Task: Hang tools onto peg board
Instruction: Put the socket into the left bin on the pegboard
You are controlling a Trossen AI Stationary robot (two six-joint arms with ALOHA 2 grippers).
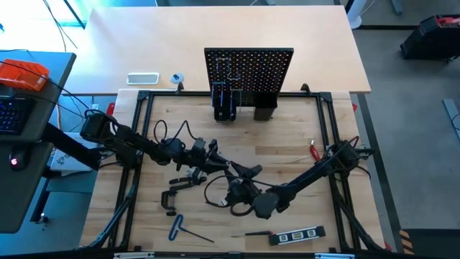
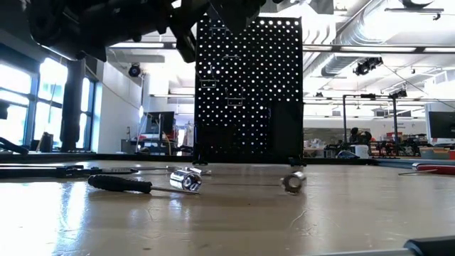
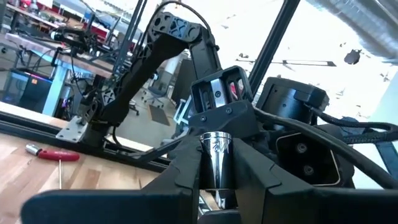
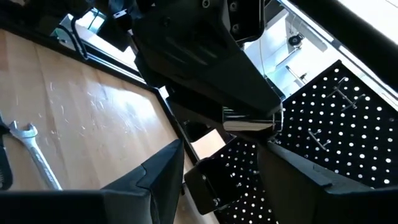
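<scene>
High view: left gripper (image 1: 228, 167) and right gripper (image 1: 241, 184) meet nose to nose mid-table. The peg board (image 1: 248, 72) stands well beyond them, with open wood between. The C-clamp (image 1: 172, 198) and hex key (image 1: 180, 226) lie in front of the left arm, out of the way.

Low view: a screwdriver (image 2: 121, 183) and loose sockets (image 2: 186, 178) lie below the arms, so a drop could roll into them.

Left wrist view: its fingers (image 3: 186, 180) are pinching a shiny silver tool (image 3: 217, 163), grabbed low on it. Looks like a slick piece, so I'd guess it could twist.

Right wrist view: the right fingers (image 4: 158, 177) are half open and empty, the silver piece just ahead of them. If the left lets go early, it falls.
</scene>
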